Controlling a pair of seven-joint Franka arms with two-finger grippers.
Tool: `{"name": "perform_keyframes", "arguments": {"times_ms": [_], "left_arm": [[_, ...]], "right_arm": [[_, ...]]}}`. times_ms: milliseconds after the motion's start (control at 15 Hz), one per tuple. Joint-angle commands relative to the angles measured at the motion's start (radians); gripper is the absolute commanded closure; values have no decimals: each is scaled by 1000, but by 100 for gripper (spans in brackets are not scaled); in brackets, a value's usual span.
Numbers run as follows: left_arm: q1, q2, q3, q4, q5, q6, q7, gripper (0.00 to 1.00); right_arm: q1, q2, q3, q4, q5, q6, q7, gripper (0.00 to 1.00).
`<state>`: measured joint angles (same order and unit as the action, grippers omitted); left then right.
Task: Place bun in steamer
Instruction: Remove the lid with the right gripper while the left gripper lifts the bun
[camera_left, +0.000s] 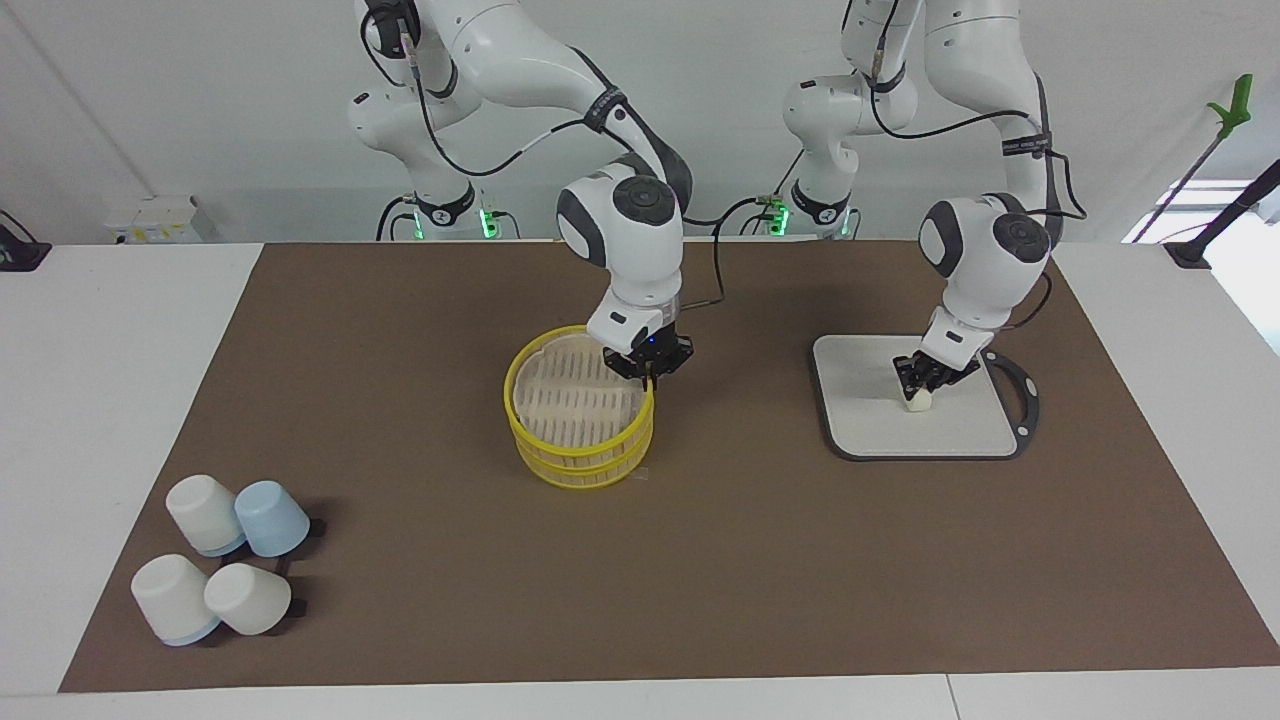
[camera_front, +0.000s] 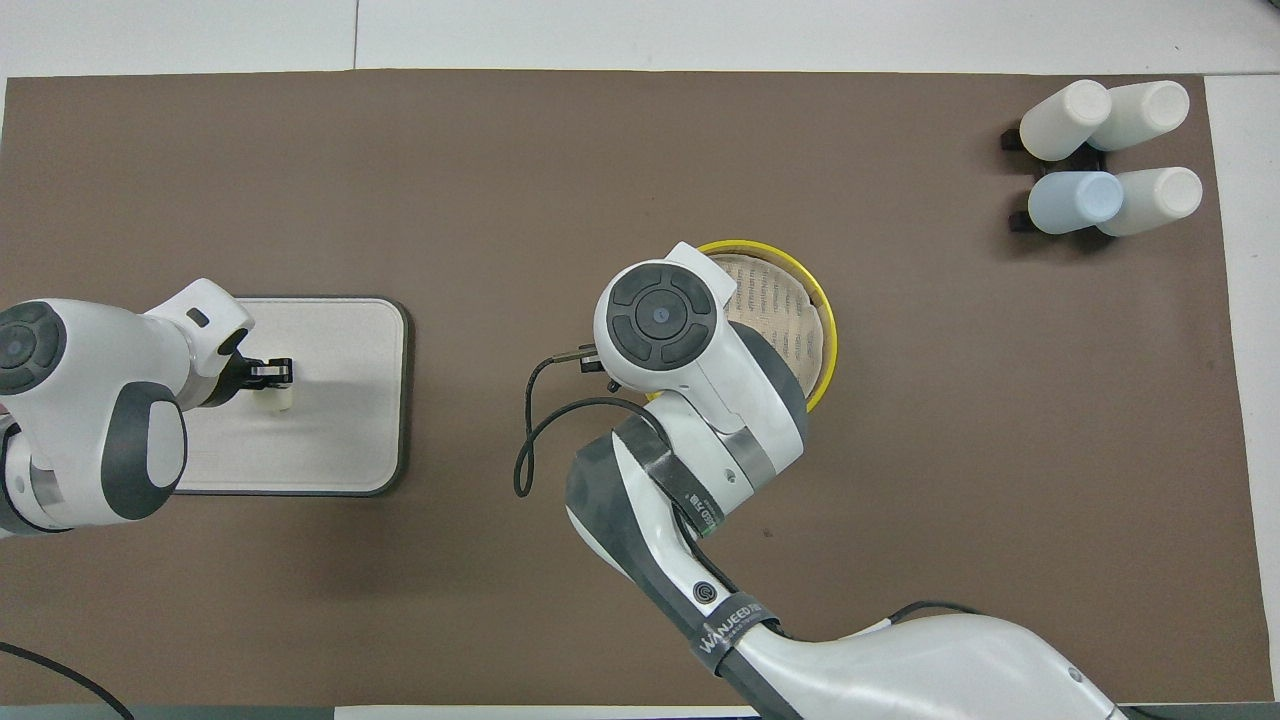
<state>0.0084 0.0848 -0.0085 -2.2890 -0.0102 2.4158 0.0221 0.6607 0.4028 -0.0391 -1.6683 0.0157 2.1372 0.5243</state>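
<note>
The bun (camera_left: 916, 400) lies on the grey-rimmed white board (camera_left: 860, 420) toward the left arm's end of the counter, well apart from the steamer (camera_left: 580, 462). The left gripper (camera_left: 926, 381) has its jaws clamped on the bun from above. The right gripper (camera_left: 650, 371) has its jaws closed on the rim of the steamer's lid (camera_left: 560, 395), which sits on the basket. Judgement: the bun looks light, soft and easily dented; hold it across its narrow middle with modest pressure.

Cream bun (camera_left: 916, 400) on a grey-rimmed board (camera_left: 860, 400); yellow steamer (camera_left: 580, 455) mid-mat, apparently lidded.
</note>
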Motion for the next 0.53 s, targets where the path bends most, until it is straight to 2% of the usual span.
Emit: {"name": "perform_keyframes", "arguments": {"times_ms": [0, 67, 267, 467], "left_arm": [[-7, -2, 1, 25, -46, -27, -7, 75], [-10, 0, -1, 69, -62, -73, -10, 75], [-40, 0, -2, 181, -77, -202, -72, 75], [-90, -7, -2, 270, -77, -294, -151, 75]], "right_arm": [[-6, -27, 2, -28, 6, -3, -15, 100], [-9, -25, 2, -12, 6, -19, -15, 100], [-33, -21, 1, 129, 3, -189, -17, 100], [-59, -56, -11, 194, 10, -299, -61, 100]]}}
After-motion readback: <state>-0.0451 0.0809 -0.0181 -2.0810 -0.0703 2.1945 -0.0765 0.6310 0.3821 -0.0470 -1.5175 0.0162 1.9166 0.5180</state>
